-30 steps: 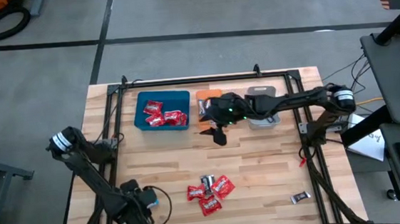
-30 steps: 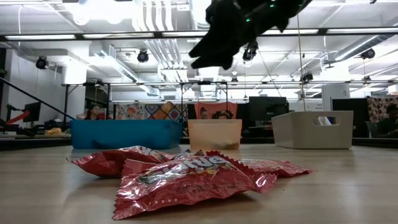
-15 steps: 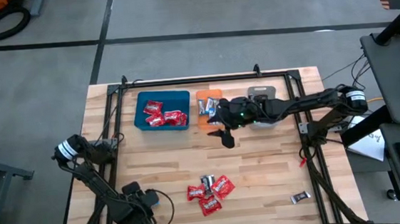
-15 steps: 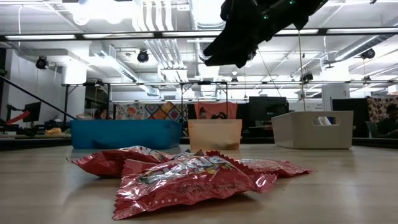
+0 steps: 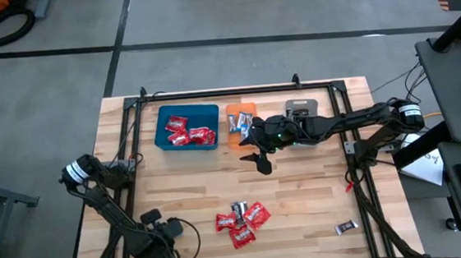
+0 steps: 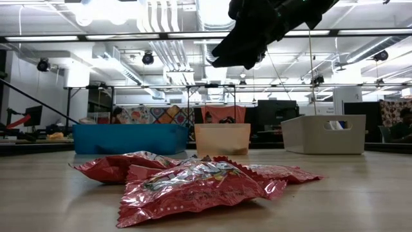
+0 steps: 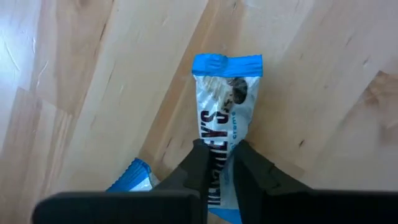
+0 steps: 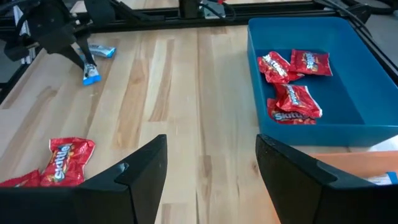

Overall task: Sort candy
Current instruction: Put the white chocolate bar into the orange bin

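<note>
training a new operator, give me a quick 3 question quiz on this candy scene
1. True or false: the blue tray holds red candy.
2. What does the left gripper grip? A: red candy. B: blue-and-white candy. C: nothing.
3. Fill in: the right gripper, empty above the table, is ___.
Key: 1 true; 2 B; 3 open.
</note>
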`<state>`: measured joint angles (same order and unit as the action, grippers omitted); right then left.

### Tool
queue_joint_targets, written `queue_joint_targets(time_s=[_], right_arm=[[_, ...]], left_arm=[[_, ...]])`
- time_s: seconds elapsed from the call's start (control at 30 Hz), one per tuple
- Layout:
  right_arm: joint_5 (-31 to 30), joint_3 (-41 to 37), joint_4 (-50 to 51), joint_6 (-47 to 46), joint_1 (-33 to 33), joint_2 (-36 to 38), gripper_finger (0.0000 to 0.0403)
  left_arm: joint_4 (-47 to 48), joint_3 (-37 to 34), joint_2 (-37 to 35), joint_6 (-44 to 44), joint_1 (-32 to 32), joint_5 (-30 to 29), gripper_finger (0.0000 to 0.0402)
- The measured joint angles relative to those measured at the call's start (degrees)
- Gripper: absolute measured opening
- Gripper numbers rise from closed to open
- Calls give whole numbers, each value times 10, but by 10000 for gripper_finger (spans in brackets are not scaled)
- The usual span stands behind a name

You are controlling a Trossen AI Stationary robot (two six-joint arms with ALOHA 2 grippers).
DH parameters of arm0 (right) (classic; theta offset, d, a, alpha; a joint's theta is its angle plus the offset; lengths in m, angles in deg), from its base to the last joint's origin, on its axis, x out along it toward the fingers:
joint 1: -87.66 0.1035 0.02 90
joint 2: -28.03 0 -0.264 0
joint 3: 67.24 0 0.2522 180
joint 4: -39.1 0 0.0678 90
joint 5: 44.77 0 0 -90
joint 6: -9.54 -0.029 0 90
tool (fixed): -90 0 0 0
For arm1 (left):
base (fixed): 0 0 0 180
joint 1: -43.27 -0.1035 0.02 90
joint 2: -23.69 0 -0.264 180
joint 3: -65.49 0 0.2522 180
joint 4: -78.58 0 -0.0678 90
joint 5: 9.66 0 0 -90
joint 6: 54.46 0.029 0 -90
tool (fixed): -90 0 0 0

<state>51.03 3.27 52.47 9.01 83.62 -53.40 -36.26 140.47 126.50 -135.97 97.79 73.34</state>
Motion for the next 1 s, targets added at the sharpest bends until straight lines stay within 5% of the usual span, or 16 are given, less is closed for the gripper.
queue_joint_targets(time_s=[0.23, 0.5, 0.73, 1.0], right_arm=[[1, 0, 3, 1, 0, 1, 233], [2, 0, 29, 15, 0, 20, 233], [2, -2, 88, 27, 7, 62, 233], [1, -11, 219, -8, 33, 118, 233]], left_arm=[[-2, 15, -20, 20, -1, -14, 22], [47, 48, -92, 69, -38, -166, 22], [13, 58, -169, 301, -174, -338, 22], [-171, 23, -200, 668, -364, -312, 22]])
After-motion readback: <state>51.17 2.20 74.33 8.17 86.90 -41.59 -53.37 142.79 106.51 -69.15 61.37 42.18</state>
